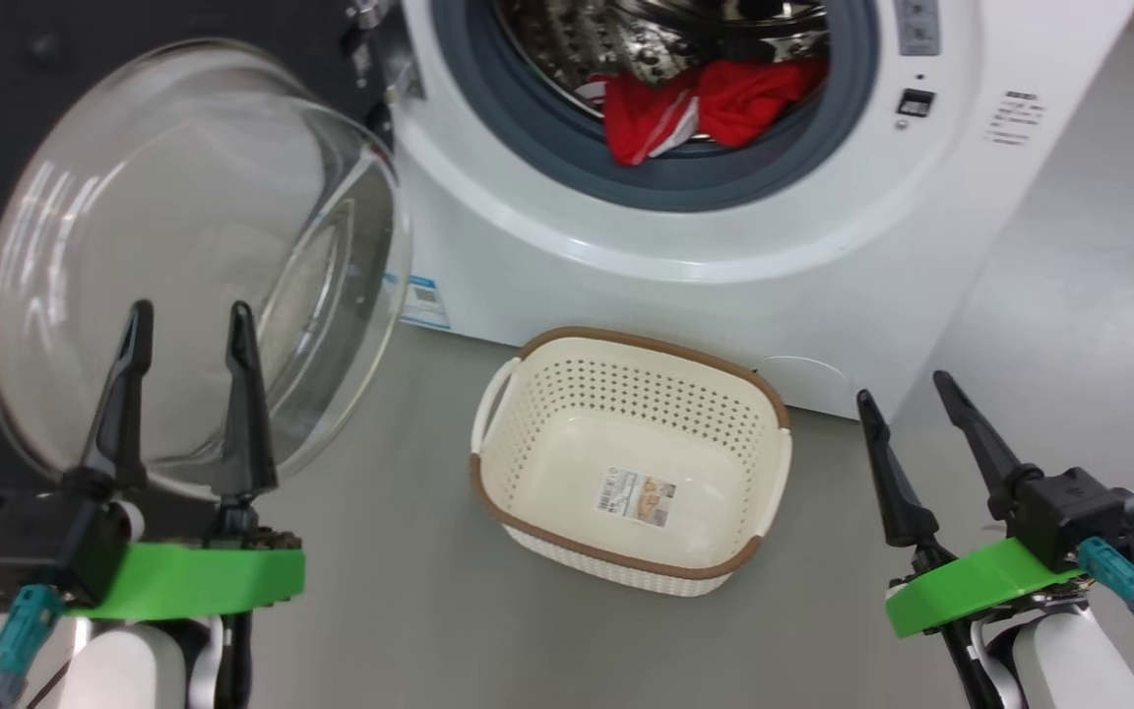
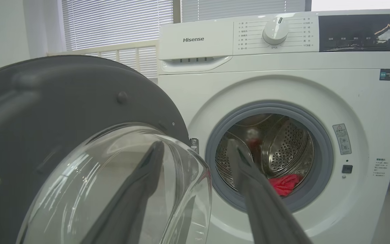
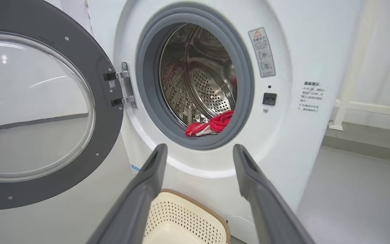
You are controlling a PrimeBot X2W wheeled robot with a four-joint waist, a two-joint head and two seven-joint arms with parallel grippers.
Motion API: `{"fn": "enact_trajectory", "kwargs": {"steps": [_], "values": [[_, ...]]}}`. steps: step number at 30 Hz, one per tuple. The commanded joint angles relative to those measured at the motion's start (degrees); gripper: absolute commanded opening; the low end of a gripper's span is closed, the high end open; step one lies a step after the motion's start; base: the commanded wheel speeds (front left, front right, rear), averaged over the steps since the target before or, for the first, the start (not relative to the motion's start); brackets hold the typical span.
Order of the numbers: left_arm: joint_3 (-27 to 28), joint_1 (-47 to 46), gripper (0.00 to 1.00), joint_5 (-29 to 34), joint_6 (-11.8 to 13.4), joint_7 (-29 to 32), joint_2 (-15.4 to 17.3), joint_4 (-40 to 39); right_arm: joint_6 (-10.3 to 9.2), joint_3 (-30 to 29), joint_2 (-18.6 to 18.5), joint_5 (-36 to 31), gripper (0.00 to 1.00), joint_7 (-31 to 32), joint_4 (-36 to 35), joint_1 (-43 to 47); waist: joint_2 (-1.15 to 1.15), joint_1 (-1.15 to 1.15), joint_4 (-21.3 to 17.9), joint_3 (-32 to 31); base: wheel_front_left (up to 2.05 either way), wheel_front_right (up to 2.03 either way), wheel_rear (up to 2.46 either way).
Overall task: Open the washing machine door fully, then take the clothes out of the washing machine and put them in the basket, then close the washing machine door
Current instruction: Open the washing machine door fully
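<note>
A smooth, pale grey floor (image 1: 409,591) carried everything. The white front-loading washing machine (image 1: 724,256) stood on it, its base meeting the floor in a straight line. Just in front of the machine, below the drum opening, a cream perforated basket (image 1: 626,404) with a brown rim sat upright on the floor, a paper label (image 1: 636,497) flat on its bottom. Whether the basket's far rim touched the machine could not be told.

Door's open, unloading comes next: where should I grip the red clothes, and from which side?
Pinch the bunched upper fold of the clothes, coming straight in through the front opening. They lie heaped low against the grey-blue ring, probably easiest for the open right gripper.
</note>
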Motion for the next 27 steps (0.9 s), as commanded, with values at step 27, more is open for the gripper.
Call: {"fn": "enact_trajectory", "kwargs": {"steps": [27], "values": [[-0.4, 11.9, 1.00, -6.9, -3.5, -0.2, 3.3, 4.2, 0.26, -1.8, 0.2, -2.7, 1.00, -0.4, -4.0, 5.1, 0.00, 0.00, -20.5, -6.4, 0.00, 0.00, 0.00]]}}
